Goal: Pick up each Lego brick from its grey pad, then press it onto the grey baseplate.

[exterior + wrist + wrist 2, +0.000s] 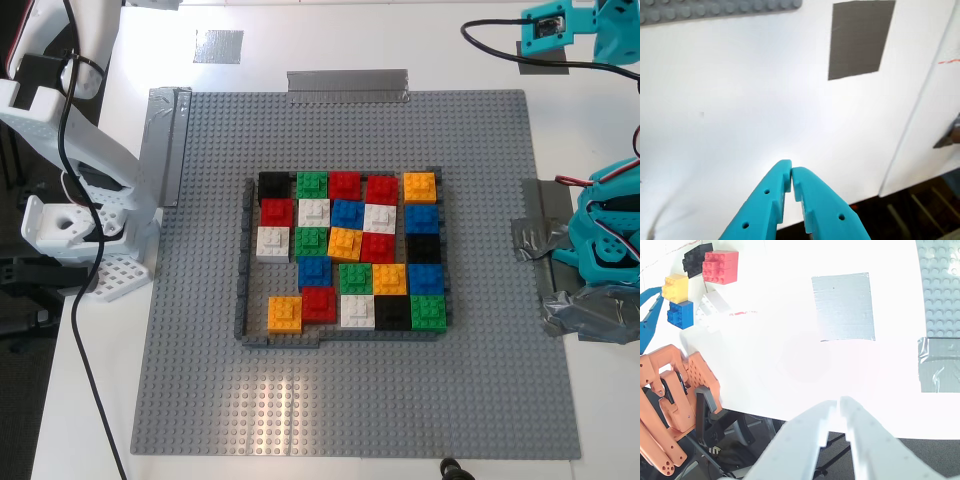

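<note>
Both my first gripper (791, 172) and my second gripper (838, 405) are clenched empty, while the dark-grey frame (243, 262) on the grey baseplate (480, 400) holds many coloured bricks (345, 243).

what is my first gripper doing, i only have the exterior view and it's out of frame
observer: my first gripper is shut, with nothing between its tips.
operator: any brick on the pad near it
observer: no, the grey pad ahead of it is bare.
operator: and the second one
observer: my second gripper is shut and empty too.
</note>
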You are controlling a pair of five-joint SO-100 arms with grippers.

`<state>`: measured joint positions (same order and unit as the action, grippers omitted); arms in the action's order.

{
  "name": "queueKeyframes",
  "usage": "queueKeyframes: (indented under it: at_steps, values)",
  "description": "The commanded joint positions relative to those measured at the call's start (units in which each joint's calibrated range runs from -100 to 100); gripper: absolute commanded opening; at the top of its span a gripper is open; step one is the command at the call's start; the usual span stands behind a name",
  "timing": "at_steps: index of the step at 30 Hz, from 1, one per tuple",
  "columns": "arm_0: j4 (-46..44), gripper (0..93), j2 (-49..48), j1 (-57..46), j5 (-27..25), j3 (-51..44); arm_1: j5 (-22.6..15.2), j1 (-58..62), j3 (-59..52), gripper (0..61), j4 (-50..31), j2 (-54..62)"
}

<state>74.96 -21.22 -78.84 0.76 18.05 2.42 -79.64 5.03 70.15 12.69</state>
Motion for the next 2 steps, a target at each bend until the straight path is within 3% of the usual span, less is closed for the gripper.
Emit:
queueKeyframes:
  at_steps: [1,2]
  values:
    - [-5.3,0.0,-1.8,-0.6,0.1,-1.1,0.3,-0.2,4.4,0.1,0.2,-0.1]
    - [-6.2,0.0,-1.9,-0.7,0.1,-1.1,0.5,-0.3,4.4,0.1,0.2,-0.1]
